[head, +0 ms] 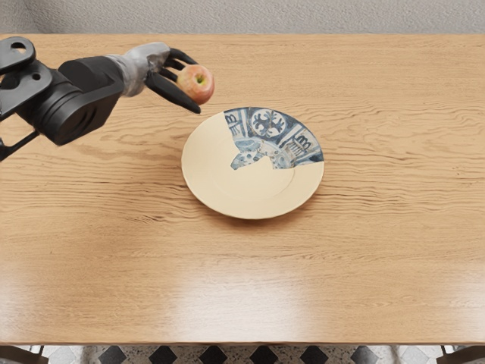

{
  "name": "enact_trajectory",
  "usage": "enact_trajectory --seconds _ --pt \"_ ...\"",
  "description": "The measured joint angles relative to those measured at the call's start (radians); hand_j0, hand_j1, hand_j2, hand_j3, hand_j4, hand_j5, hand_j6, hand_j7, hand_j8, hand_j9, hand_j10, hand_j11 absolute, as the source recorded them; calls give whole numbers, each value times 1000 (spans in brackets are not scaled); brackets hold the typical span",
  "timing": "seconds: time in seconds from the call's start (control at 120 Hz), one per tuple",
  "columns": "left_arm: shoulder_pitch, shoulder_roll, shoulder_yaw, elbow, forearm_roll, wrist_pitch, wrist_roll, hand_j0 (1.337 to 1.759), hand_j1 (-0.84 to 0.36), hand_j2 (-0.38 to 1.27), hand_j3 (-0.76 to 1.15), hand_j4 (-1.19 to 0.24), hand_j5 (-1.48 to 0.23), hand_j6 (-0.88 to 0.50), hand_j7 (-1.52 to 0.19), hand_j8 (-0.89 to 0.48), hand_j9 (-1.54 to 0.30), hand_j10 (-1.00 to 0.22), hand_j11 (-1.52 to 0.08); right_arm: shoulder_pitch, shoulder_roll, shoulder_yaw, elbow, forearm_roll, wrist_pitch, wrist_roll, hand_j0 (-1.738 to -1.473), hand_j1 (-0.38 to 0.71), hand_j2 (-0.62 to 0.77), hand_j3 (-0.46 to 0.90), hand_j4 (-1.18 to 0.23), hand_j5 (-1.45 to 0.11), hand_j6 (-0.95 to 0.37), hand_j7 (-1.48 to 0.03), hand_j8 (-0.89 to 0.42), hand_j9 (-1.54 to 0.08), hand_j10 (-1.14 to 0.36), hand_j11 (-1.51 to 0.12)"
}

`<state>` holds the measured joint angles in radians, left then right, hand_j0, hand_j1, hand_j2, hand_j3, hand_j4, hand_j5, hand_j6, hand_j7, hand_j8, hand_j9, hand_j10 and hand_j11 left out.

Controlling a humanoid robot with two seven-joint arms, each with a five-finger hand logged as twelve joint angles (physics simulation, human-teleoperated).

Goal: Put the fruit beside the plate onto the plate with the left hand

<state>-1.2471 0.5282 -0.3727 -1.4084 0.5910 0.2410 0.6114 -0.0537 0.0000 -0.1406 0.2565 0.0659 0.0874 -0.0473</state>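
Apple — red with a yellowish patch — is gripped by dark fingers that are curled around it. One long finger is seen stretched beneath the fruit, and others are hooked over its top. The fingers belong to the left hand, whose grey wrist section is joined to a bulky black forearm that enters from the picture's left edge. The fruit is held beside the plate — up and to the left of its rim in the picture, over bare wood and not over the dish. How far it is raised off the wood cannot be told. The plate is cream, with a blue-and-white patterned wedge on its far right part, and is set near the middle of a wooden table. A checkered floor is glimpsed below the table's near edge.
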Motion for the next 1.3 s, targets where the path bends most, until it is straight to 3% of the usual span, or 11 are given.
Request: enact_trajectory --seconds 0.242,0.5,0.792,1.017,1.3 --pt "6 -68 -34 0 -94 -21 0 1658 -211 258 0 -514 -666 -423 -670 -535 -670 -514 -669 0 0 0 0 0 0 0 -1658 -333 -3 0 -13 -17 -13 -17 -13 -17 -13 -17" --pt "124 -68 -36 2 -113 -29 0 1658 -230 181 0 -481 -665 -433 -663 -514 -662 -511 -661 0 0 0 0 0 0 1 -1658 -333 -3 0 -13 -17 -13 -17 -13 -17 -13 -17" --pt "176 -65 -34 14 -115 -29 0 1658 -243 157 0 -483 -657 -440 -653 -507 -651 -506 -650 0 0 0 0 0 0 1 -1658 -333 -3 0 -13 -17 -13 -17 -13 -17 -13 -17" --pt "172 -59 -35 17 -105 -28 0 1658 135 55 0 -175 -237 -161 -236 -183 -235 -183 -235 0 0 0 1 0 0 1 -1658 -333 -3 0 -13 -17 -13 -17 -13 -17 -13 -17" --pt "159 -35 -47 17 -114 -32 -1 1658 296 14 0 -44 -59 -41 -59 -47 -59 -46 -59 0 0 0 2 0 0 1 -1658 -333 -3 0 -13 -17 -13 -17 -13 -17 -13 -17"
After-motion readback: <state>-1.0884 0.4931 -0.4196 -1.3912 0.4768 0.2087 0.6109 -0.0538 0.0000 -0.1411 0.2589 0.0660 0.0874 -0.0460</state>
